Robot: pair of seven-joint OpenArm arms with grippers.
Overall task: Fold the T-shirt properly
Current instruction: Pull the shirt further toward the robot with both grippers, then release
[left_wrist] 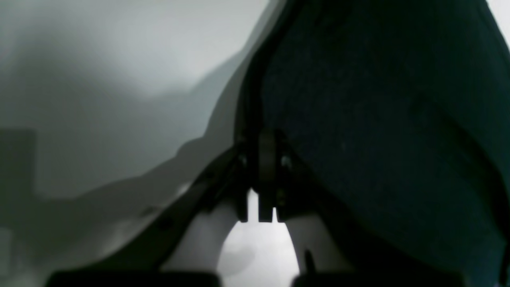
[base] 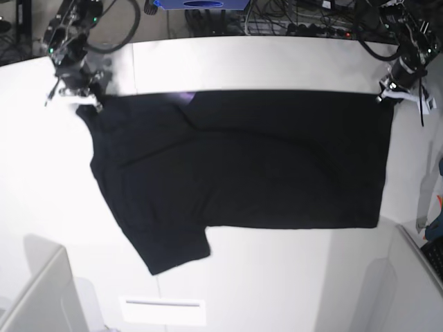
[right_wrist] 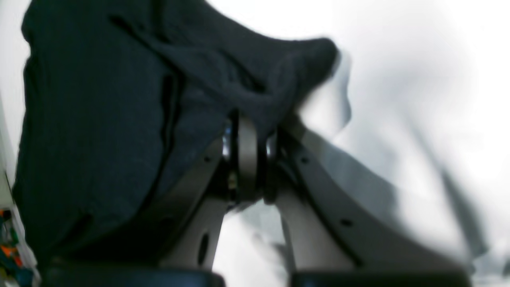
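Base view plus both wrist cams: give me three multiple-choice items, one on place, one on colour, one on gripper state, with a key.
1. Where is the right gripper in the base view?
A. far-right shirt corner
B. near table edge
C. shirt's middle

2. What colour is the T-shirt's upward side?
A. white
B. plain black
C. red stripes

3. How do both grippers stand?
A. both wide open
B. one open, one shut
C. both shut on cloth

Key: 1 A, it sits at the far-right corner; 2 B, only black cloth faces up; 3 C, the wrist views show the left gripper and the right pinching dark fabric.
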